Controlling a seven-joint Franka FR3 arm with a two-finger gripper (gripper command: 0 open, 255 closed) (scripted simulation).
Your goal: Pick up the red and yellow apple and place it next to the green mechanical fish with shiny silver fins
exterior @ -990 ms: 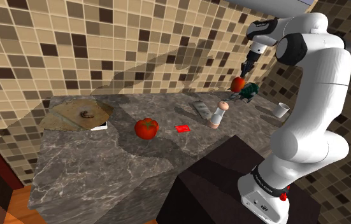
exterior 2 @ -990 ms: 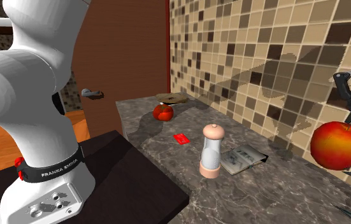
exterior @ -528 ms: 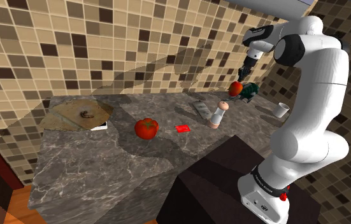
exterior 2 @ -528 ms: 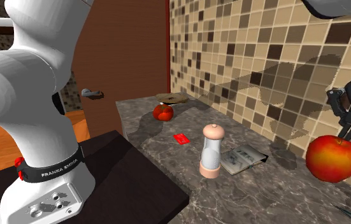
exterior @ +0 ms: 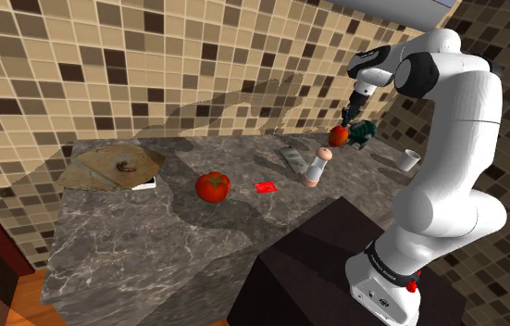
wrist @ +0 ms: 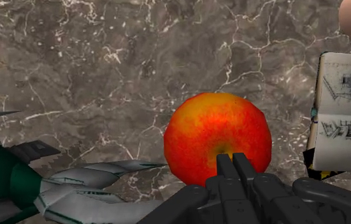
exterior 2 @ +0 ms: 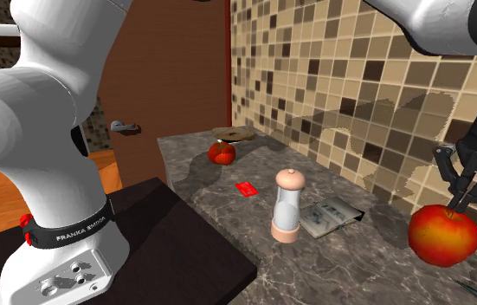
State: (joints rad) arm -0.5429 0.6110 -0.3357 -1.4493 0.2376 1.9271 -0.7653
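Claw [wrist: 231,162] clenched on apple [wrist: 217,137] at stem end. Fruit hung just below fingertips, over counter [wrist: 104,57]. To one side of claw, green fish [wrist: 8,184] with silver fins noted, near apple, apart. Stem grip judged to allow upright lowering beside fish.

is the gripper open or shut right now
Shut: the gripper has its fingers meeting at the top of the apple, pinched on its stem.

red-yellow apple [wrist: 217,137], green fish [wrist: 0,181] with silver fins [wrist: 97,170], grey veined counter [wrist: 104,63].
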